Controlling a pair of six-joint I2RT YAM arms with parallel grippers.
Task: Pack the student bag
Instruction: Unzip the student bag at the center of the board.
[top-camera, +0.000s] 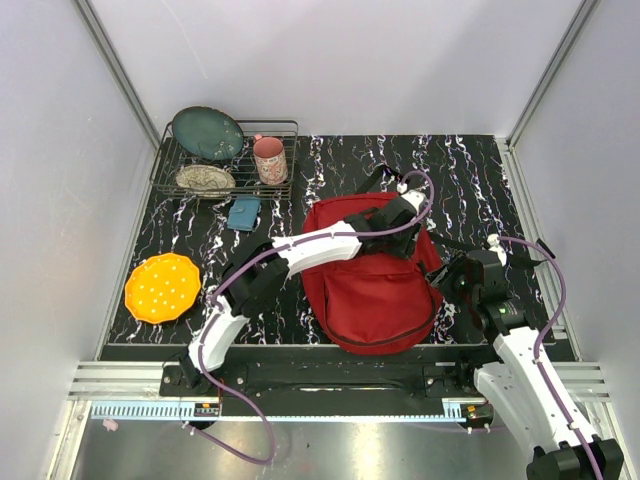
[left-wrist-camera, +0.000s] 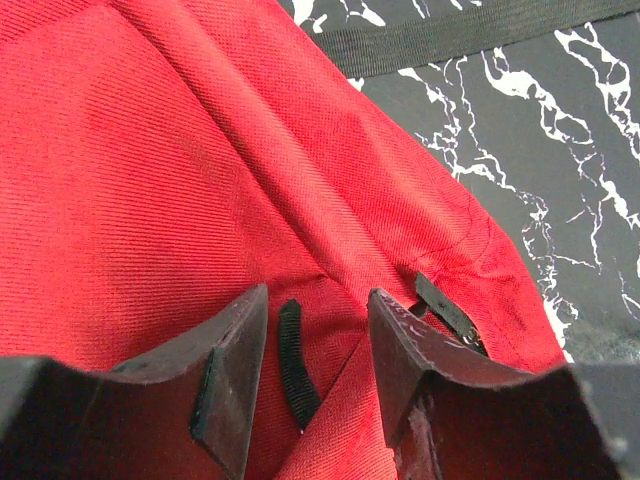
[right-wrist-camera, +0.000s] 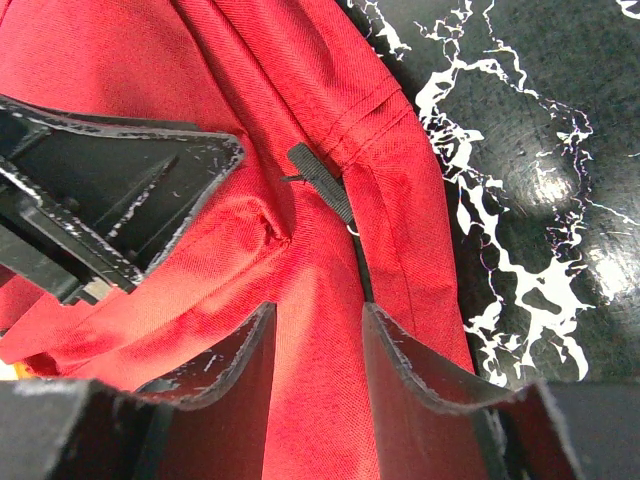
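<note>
The student bag lies flat at the centre of the black, white-veined surface, its red fabric taking up most of both wrist views. In the overhead view the left arm reaches from lower left across the bag to its upper right corner. The right arm comes up from lower right to the bag's right edge. In the left wrist view the left fingers stand apart over the red cloth. A short black zipper pull lies in the gap between them, touching neither. A second black tab sits just to the right, and a black strap crosses the upper right of the frame. In the right wrist view the right fingers are also parted, with red fabric filling the space between them. I cannot tell whether they pinch it. Above them another black pull lies on a seam near the bag's edge. In the upper left of the overhead view, a wire rack holds a dark green plate, a patterned dish and a pink mug. A small blue item lies just below the rack, and an orange plate sits at the left.
</note>
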